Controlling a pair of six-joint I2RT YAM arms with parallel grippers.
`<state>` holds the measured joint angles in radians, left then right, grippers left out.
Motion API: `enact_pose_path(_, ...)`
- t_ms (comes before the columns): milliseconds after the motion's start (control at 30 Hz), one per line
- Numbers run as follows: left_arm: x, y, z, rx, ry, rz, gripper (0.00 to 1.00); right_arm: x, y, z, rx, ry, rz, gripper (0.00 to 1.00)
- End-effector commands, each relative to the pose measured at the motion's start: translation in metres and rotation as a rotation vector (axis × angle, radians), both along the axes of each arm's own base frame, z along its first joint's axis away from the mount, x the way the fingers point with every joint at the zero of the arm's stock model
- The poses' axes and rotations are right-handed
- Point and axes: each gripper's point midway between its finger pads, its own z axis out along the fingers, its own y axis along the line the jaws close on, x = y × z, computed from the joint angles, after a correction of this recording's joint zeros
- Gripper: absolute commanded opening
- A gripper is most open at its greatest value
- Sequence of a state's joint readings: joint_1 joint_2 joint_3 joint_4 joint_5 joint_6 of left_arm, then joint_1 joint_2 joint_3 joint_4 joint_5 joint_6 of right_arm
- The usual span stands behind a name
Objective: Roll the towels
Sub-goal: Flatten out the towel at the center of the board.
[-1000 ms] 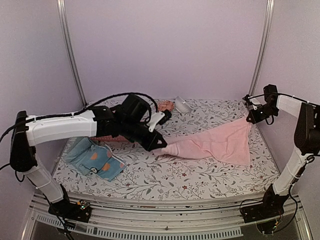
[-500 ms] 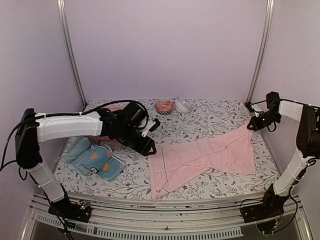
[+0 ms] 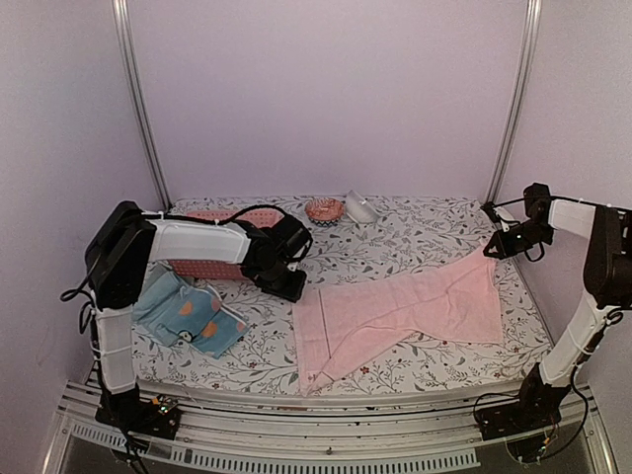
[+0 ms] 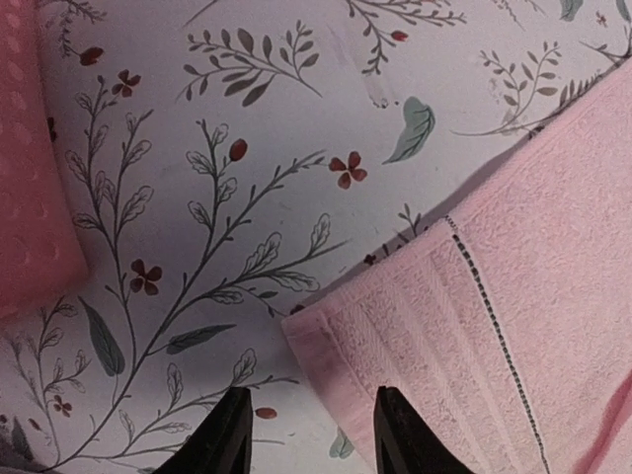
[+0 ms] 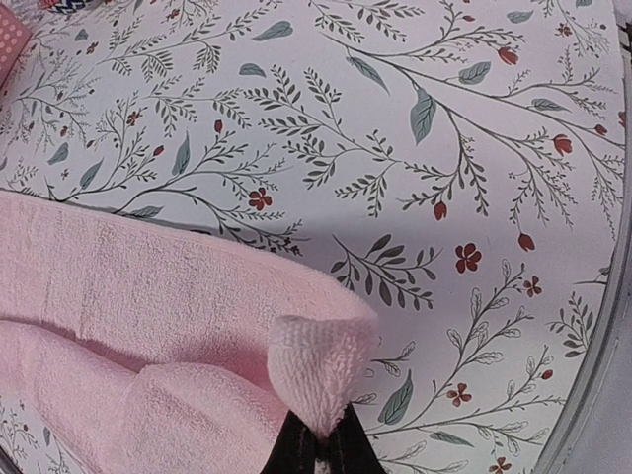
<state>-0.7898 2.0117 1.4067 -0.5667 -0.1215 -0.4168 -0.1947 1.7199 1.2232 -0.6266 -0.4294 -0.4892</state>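
The left arm [image 3: 197, 240] blocks most of the pink basket [image 3: 202, 269] from above. At the wrist, the left hand [image 4: 311, 439] shows just two fingertips at the bottom edge, and the pink towel [image 4: 513, 326] is cut off at the right.

Robotics lab test cell, not a home. A white and black left arm [image 3: 193, 240] and right arm [image 3: 604, 252] are bolted to a metal rail [image 3: 326, 439] at the near edge of a desk [image 3: 395, 232] with a flower-print cover. Plain lilac walls [image 3: 326, 99] and bare aluminium posts [image 3: 138, 109] box it in. Loose black cables [image 3: 247, 207] trail along the arms
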Motion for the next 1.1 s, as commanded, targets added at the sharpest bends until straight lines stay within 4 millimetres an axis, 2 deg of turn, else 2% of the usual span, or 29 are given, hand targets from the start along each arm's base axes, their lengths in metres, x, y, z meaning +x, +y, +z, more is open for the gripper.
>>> enact_pose_path(0, 0.017, 0.002, -0.009, 0.033, -0.022, 0.065, 0.44, 0.005, 0.005, 0.004, 0.029, -0.018, 0.016, 0.03)
enact_pose_path(200, 0.021, -0.002, -0.024, 0.032, 0.009, 0.061, 0.39, 0.002, 0.007, 0.000, 0.037, -0.008, 0.022, 0.03)
enact_pose_path(533, 0.020, -0.006, -0.038, 0.014, 0.035, 0.033, 0.23, 0.001, 0.008, -0.001, 0.044, -0.002, 0.022, 0.03)
enact_pose_path(667, 0.023, -0.007, -0.043, 0.001, 0.034, 0.017, 0.11, 0.002, 0.008, -0.004, 0.049, 0.006, 0.021, 0.03)
enact_pose_path(733, 0.031, -0.010, -0.038, -0.013, 0.007, 0.012, 0.00, 0.005, 0.007, -0.005, 0.046, 0.010, 0.019, 0.03)
enact_pose_path(767, 0.036, -0.010, -0.032, -0.017, -0.018, 0.016, 0.00, 0.008, 0.004, -0.003, 0.036, 0.007, 0.018, 0.03)
enact_pose_path(833, 0.051, -0.013, -0.004, -0.038, -0.099, 0.010, 0.00, 0.019, -0.004, 0.010, -0.005, -0.022, 0.005, 0.03)
enact_pose_path(867, 0.058, -0.013, 0.015, -0.049, -0.147, 0.014, 0.00, 0.029, -0.010, 0.028, -0.025, -0.063, -0.005, 0.03)
enact_pose_path(900, 0.066, -0.012, 0.039, -0.062, -0.205, 0.026, 0.00, 0.037, -0.014, 0.045, -0.039, -0.098, -0.015, 0.02)
enact_pose_path(1000, 0.079, -0.002, 0.129, -0.143, -0.400, 0.066, 0.00, 0.054, -0.025, 0.104, -0.069, -0.209, -0.039, 0.02)
enact_pose_path(1067, 0.081, 0.006, 0.173, -0.184, -0.499, 0.087, 0.00, 0.059, -0.031, 0.139, -0.095, -0.274, -0.051, 0.02)
